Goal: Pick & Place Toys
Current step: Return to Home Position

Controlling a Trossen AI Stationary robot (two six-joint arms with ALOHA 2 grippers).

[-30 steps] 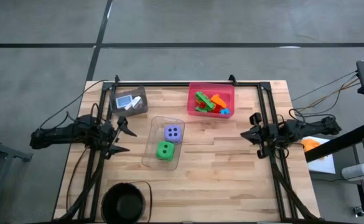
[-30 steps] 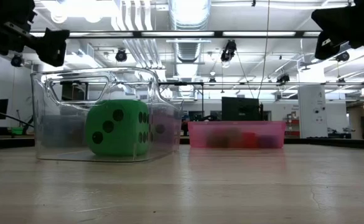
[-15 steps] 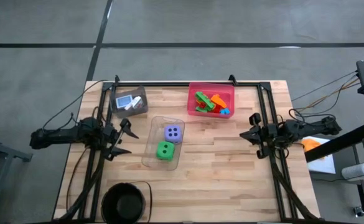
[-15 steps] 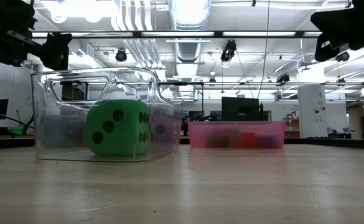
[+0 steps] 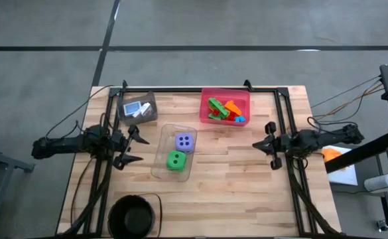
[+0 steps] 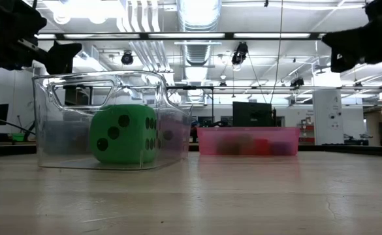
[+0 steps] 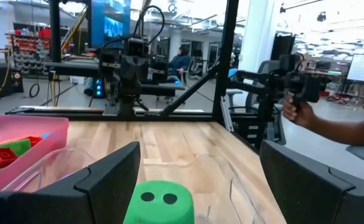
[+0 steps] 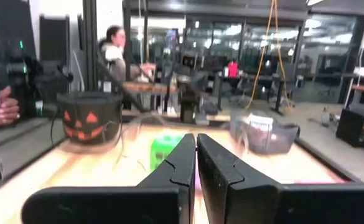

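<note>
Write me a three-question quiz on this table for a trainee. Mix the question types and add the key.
1. True or false: the green die and the purple die both sit in the clear bin.
2. The left gripper is open beside the clear bin. The right gripper is: A. open, B. shut with nothing in it, C. shut on a brick.
3. Fill in: the picture cards lie in the ___.

Key: 1. true. 2. B. 3. grey bin.
</note>
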